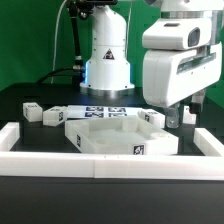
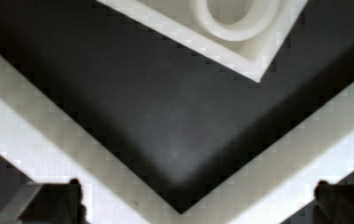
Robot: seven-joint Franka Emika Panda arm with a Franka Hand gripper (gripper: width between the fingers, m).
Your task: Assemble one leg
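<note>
The fingers (image 2: 49,200) are being held wide apart and empty above the surface (image 2: 192,130); the leg (image 1: 52,117), probably light, rigid, smooth, is being judged best pinched across flat sides

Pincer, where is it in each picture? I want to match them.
Exterior view: the pincer hangs open at the exterior view's right, beside the big white plate.
Wrist view: the pincer shows only as two dark fingertips, wide apart over the black table.
Shared landmark: the black table.
</note>
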